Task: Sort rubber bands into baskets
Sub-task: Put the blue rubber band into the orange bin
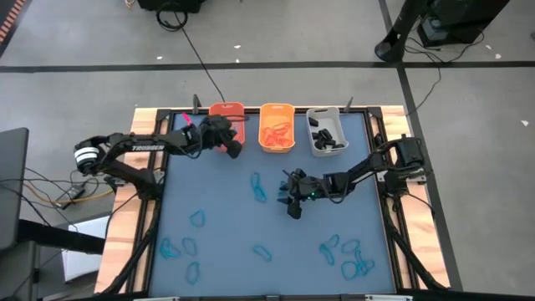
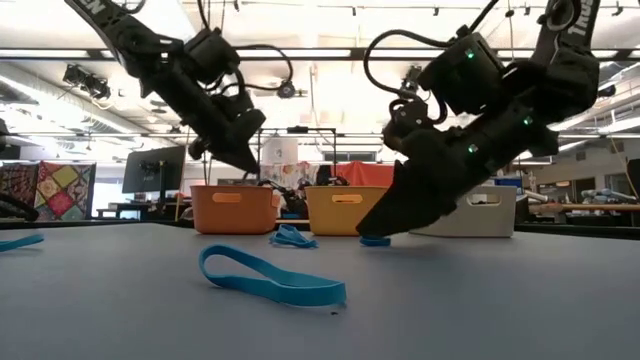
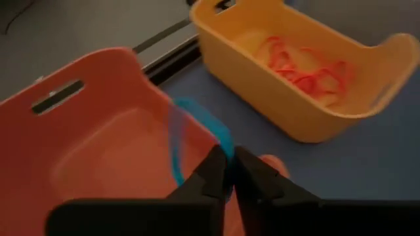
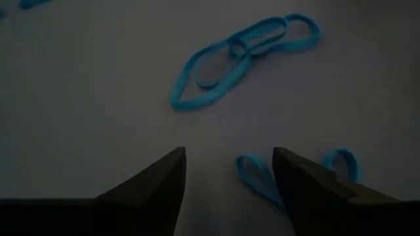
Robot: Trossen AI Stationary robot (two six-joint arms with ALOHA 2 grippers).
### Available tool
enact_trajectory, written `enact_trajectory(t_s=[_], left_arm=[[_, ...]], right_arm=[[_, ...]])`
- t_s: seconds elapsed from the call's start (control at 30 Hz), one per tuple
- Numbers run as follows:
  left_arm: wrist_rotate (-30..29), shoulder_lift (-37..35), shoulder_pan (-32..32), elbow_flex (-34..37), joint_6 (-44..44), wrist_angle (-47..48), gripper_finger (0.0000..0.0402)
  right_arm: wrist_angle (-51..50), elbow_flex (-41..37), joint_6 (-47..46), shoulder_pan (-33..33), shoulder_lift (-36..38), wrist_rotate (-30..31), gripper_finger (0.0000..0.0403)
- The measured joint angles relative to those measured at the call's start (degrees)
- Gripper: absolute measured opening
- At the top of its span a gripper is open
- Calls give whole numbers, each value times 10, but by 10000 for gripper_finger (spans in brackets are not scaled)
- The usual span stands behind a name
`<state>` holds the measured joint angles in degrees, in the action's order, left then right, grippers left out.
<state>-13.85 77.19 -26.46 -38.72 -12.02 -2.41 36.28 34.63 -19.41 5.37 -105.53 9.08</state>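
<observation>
My left gripper (image 1: 236, 150) hangs over the near right corner of the orange basket (image 3: 85, 137), shut on a blue rubber band (image 3: 190, 131). My right gripper (image 1: 292, 207) stands open, low over the middle of the table. A small blue band (image 4: 257, 178) lies flat on the mat just beside the inner side of one finger, and linked blue bands (image 4: 243, 56) lie farther on. The yellow-orange basket (image 1: 277, 127) holds orange bands. The grey-white basket (image 1: 327, 131) holds black ones. My left gripper pinches the blue band's end (image 3: 226, 149) between the free ends of its two fingers, slanting down from the table's left. The loop juts out past the fingertips, lifted clear, above the orange basket's inside.
Many blue bands lie scattered on the blue mat: near left (image 1: 180, 248), near right (image 1: 351, 257), one mid-front (image 2: 270, 278), a cluster left of my right gripper (image 1: 258, 187). The three baskets stand in a row along the far edge. Wooden rails border the mat.
</observation>
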Motion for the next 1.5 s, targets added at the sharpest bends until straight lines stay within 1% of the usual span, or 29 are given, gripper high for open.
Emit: enact_trajectory(t_s=[0.2,0.33,0.47,0.6,0.8,0.87,0.97,1.03,1.1,1.2,1.33,1.37,1.4,1.5], left_arm=[[3,0,-39,0,-2,20,118],[4,0,-52,0,-2,26,174],[5,0,-56,0,1,30,210],[6,-2,-55,0,11,35,220],[9,-4,-51,0,11,35,219],[25,-4,-46,0,12,33,219],[73,-4,-28,0,22,11,219],[97,-4,-8,0,31,-6,218],[116,-4,15,0,45,-28,218],[152,-4,54,0,64,-61,218],[211,0,112,0,101,-93,218],[219,1,128,1,104,-102,218],[223,1,144,5,105,-118,218],[223,1,184,19,105,-167,218]], right_arm=[[6,0,65,0,8,-1,215],[2,0,61,0,15,1,199],[-6,0,61,-4,26,3,192],[-24,0,67,-9,29,19,198],[-95,0,76,-11,29,52,225],[-104,1,76,-11,29,53,233],[-109,1,79,-11,30,55,234],[-110,2,79,-11,30,60,220],[-111,1,79,-11,30,61,192],[-113,1,78,-11,30,66,129],[-113,1,85,-12,30,70,27],[-110,1,89,-12,30,70,17],[-105,0,91,-10,29,70,15],[-75,0,87,-9,28,58,22]])
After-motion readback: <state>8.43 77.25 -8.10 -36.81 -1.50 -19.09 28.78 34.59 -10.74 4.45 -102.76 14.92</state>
